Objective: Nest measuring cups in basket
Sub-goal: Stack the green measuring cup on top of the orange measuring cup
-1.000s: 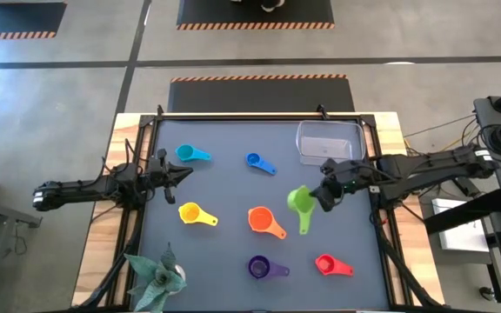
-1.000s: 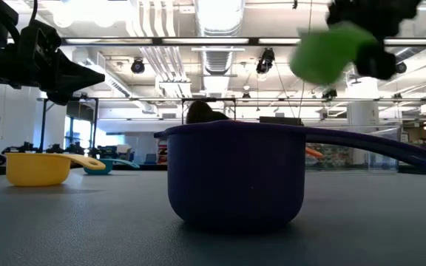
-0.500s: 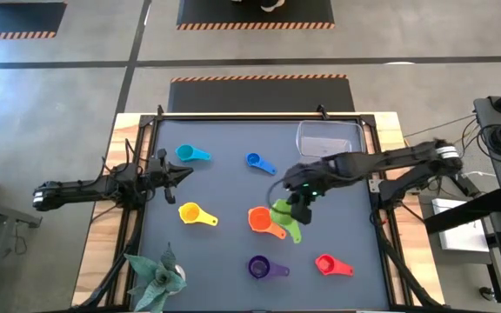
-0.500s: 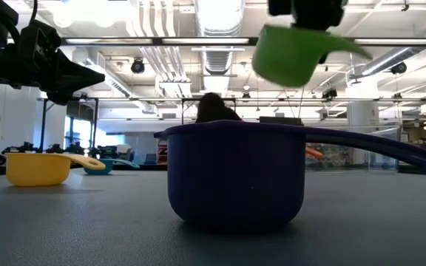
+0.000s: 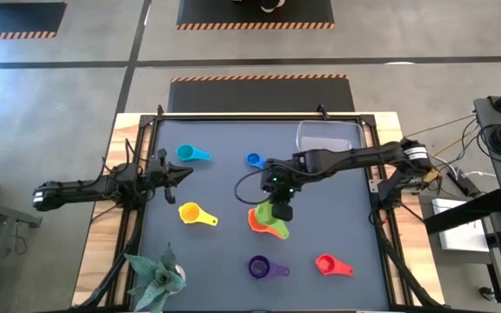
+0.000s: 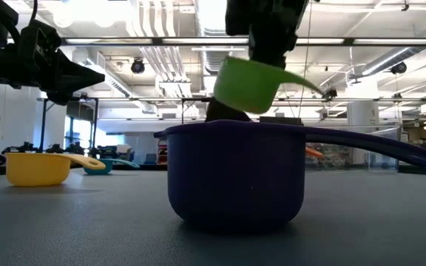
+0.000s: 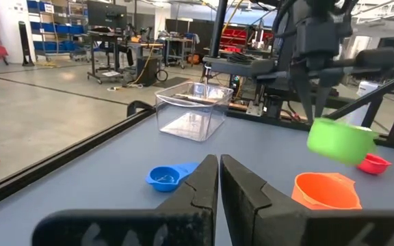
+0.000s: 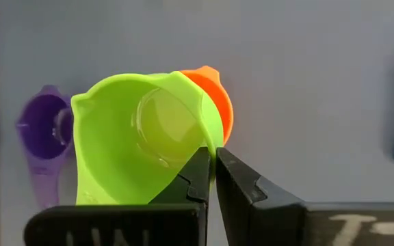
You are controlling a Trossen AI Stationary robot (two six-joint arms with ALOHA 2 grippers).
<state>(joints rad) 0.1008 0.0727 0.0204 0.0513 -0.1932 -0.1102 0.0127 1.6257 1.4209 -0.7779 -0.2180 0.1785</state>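
Right arm's fingers (image 8: 209,179) pinch the green cup's (image 8: 142,143) rim, directly above the orange cup (image 5: 257,219). Looks mid-nesting; next, lower and release. Left arm's fingers (image 7: 219,179) pressed together, idle.

You see the green plastic measuring cup (image 5: 274,212) held above the orange plastic measuring cup (image 5: 257,221); the clear rectangular plastic basket (image 5: 328,141) sits empty.

Setting: industrial robotics lab or workshop hall. Evidence: polished concrete floor (image 5: 50,113) with hazard-striped black mats (image 5: 259,91) beside the wood-edged work table (image 5: 233,174); exposed ceiling ducts and strip lights (image 6: 213,29) above it; blue parts bins on shelving (image 7: 46,27), wheeled carts (image 7: 118,51) and equipment racks (image 7: 252,65) beyond it.
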